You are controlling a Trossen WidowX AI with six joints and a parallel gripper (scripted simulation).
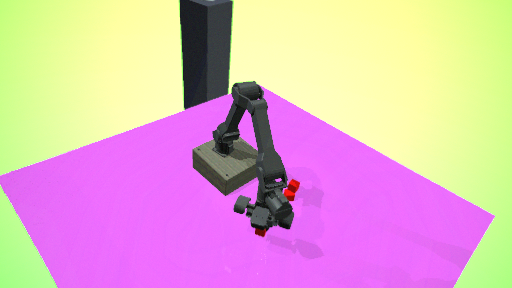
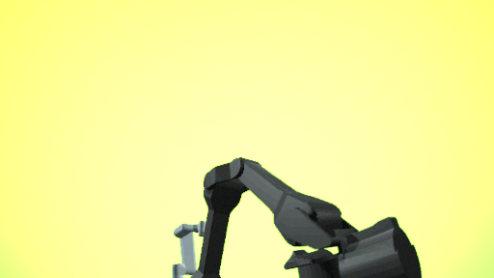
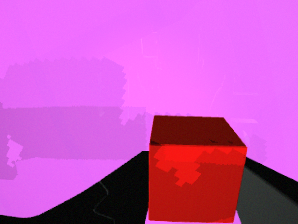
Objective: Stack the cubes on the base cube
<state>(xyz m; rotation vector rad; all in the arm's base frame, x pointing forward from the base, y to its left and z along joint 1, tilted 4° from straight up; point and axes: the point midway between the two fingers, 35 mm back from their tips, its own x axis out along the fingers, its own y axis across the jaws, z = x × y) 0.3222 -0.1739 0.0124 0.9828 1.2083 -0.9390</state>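
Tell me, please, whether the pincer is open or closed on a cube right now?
Closed on a red cube: in the wrist view both dark fingers press against its sides.

Cube (image 3: 194, 175) between gripper (image 1: 263, 226) fingers; two cubes (image 1: 291, 190) behind (touching).

Magenta floor (image 1: 125, 200) (yellow-green backdrop (image 1: 400, 60))

A red cube (image 3: 196, 172) occupies the lower centre-right of the frame, held just above the magenta desk (image 3: 147, 36). Its darker top face is visible above a brighter front face. The tool (image 3: 193, 192) is closed on this cube: one dark finger (image 3: 100, 205) rises from the lower left to meet the cube's left side, and the other contacts the right side at the lower right. Faint grey shadows lie across the middle left.
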